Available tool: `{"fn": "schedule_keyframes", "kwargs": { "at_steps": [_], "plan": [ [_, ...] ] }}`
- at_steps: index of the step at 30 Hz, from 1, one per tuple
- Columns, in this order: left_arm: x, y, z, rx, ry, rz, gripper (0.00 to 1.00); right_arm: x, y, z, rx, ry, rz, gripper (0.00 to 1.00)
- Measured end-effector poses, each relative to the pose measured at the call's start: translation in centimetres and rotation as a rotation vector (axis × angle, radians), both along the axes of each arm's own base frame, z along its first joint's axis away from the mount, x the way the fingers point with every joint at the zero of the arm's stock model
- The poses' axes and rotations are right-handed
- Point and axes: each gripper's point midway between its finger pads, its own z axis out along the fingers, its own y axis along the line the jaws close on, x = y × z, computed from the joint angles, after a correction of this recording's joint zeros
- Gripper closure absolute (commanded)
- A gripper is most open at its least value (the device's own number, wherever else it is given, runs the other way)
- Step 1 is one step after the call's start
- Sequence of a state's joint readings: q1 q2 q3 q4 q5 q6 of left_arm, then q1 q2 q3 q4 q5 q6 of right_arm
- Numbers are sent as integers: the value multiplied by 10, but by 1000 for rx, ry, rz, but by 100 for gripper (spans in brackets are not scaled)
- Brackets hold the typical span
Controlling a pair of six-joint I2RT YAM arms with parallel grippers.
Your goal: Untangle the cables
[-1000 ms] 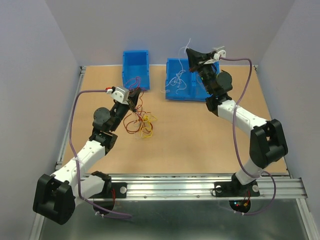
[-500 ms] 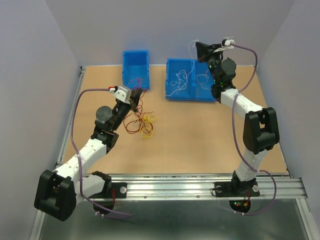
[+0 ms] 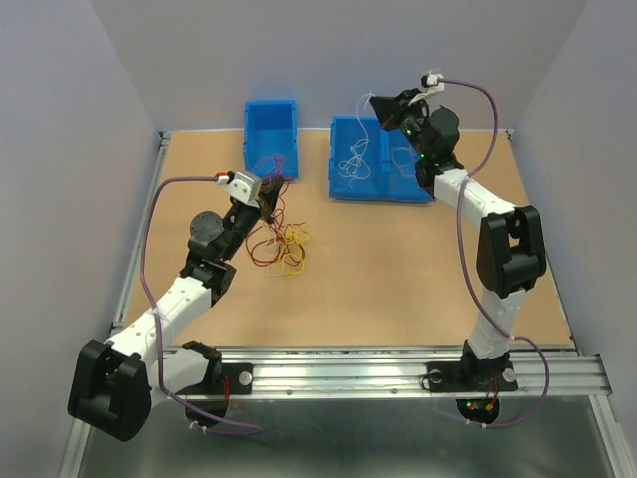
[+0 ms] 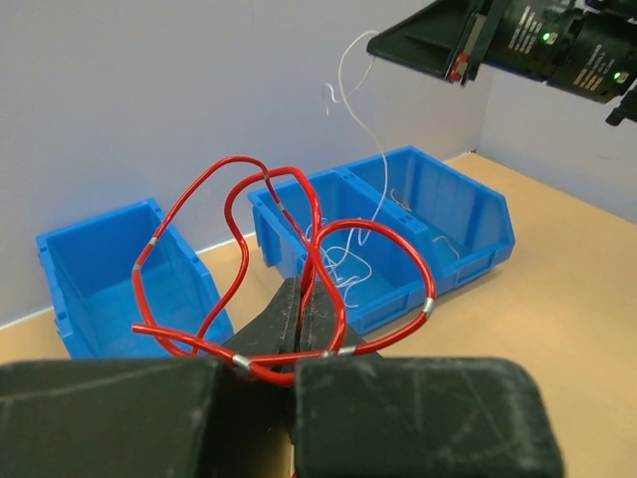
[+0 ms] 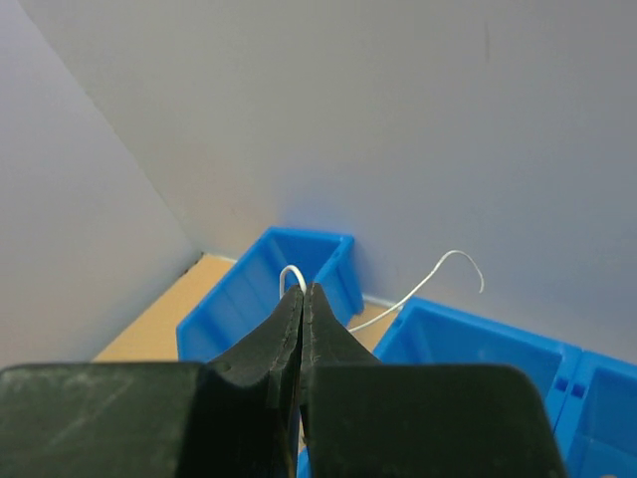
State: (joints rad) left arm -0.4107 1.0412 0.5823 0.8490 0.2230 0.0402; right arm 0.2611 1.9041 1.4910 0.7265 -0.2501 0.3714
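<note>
The left arm's jaws are pressed together on a red cable (image 4: 370,223). Its strands pass between the tips, and it springs up in front of them in several open loops with small silver bands along them. Seen from above, these jaws hang over the counter (image 3: 398,279), just near of the small blue bin (image 3: 271,124). Red strands trail from them down to the clump of cables (image 3: 284,244). The clump lies on the counter left of centre, a loose tangle of red and yellow loops just beside the left arm (image 3: 214,244).

The right arm's jaws are closed on a thin white cable (image 5: 398,299). A short hook of it pokes out above the tips, and the rest curves off to the right and ends in a small bend. From above, these jaws are raised over the back edge of the larger blue bin (image 3: 338,189), with the right arm (image 3: 503,249) reaching up steeply from its base. The white cable droops from the jaws toward the bin's left compartment. Whether its free end touches anything there cannot be told.

More white cables (image 3: 353,161) lie curled inside the larger bin, most in the left compartment and a few in the right. The two bins stand side by side at the far edge of the counter, apart from each other and against the back wall.
</note>
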Motion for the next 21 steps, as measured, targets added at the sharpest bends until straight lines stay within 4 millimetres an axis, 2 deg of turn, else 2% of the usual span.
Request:
{"fn": "schedule_keyframes", "kwargs": {
  "at_steps": [11, 15, 17, 20, 21],
  "plan": [
    [0, -2, -2, 5, 3, -11, 97, 6, 11, -77, -38, 243, 33, 99],
    [-1, -4, -2, 7, 2, -19, 97, 20, 12, -131, -110, 404, -40, 99],
    [-1, -5, -3, 10, 5, -25, 97, 22, 8, -168, -152, 502, -85, 99],
    [-1, -9, -8, 19, 14, -38, 97, 23, 8, -207, -217, 617, -117, 90],
    [-1, -10, -10, 23, 20, -41, 97, 25, 10, -218, -248, 652, -125, 75]
  ]
}}
